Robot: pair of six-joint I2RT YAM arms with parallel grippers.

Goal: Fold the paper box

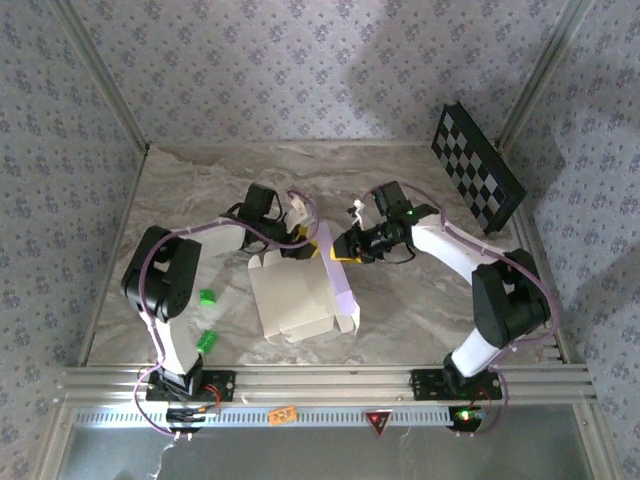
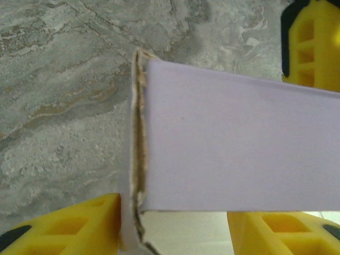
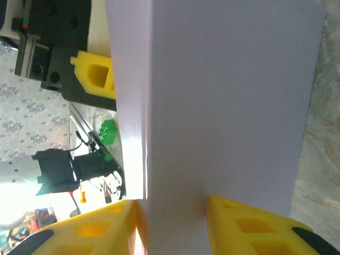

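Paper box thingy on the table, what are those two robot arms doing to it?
They are folding it into a box. The paper box lies mostly flat on the table, and one purple flap stands up along its right side. The left claw and the right claw each have that flap between their fingers.

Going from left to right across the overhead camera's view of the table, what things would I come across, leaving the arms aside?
Two green blocks → paper box → checkerboard panel, which leans at the far right corner.
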